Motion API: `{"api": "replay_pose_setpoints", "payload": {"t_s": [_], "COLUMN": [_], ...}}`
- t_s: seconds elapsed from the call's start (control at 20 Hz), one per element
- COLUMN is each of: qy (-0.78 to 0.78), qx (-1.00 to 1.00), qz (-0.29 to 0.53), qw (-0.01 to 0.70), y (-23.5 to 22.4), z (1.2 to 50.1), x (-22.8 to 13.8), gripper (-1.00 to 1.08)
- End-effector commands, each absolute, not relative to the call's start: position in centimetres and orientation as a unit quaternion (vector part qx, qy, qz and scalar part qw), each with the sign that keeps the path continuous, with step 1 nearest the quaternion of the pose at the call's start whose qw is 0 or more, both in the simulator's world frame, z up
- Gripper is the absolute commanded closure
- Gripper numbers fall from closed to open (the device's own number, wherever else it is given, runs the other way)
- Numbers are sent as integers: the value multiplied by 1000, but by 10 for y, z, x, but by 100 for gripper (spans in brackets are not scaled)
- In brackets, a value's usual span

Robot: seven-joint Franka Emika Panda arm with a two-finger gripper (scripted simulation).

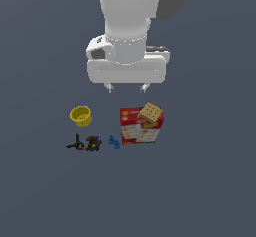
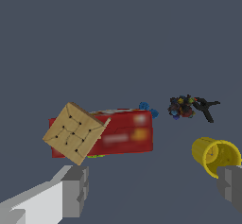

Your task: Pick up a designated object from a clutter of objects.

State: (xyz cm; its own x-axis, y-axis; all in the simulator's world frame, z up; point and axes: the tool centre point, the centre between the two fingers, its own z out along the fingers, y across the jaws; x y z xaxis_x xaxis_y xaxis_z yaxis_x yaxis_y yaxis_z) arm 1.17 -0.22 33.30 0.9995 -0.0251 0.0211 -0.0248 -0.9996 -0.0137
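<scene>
The black pronged item (image 1: 76, 143) lies flat at the exterior view's left end of the clutter, touching the dark speckled lump (image 1: 92, 143). In the wrist view the pronged item (image 2: 206, 107) shows thin splayed prongs beside the lump (image 2: 181, 107). My gripper (image 1: 126, 87) hangs open and empty, apart from the clutter and nearer the box than the pronged item. In the wrist view my gripper (image 2: 153, 190) shows two grey fingers (image 2: 75, 190) spread wide.
A small yellow cup (image 1: 80, 116) (image 2: 215, 154) lies near the pronged item. A red-and-white box (image 1: 141, 127) (image 2: 127, 133) lies flat with a tan holed block (image 1: 151, 113) (image 2: 74, 132) leaning on it. A tiny blue piece (image 1: 114, 142) (image 2: 147, 108) sits between box and lump.
</scene>
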Motion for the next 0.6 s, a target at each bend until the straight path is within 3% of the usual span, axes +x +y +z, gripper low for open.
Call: {"api": "replay_pose_setpoints", "payload": {"t_s": [0.0,0.55], "qy": [12,-3], "qx": [-1000,-1000], "qz": [-11,-10], "qw": [7,-7], "y": [-2,10], "z": [333,324], "x": [12,17], "gripper": [-92,-92]}}
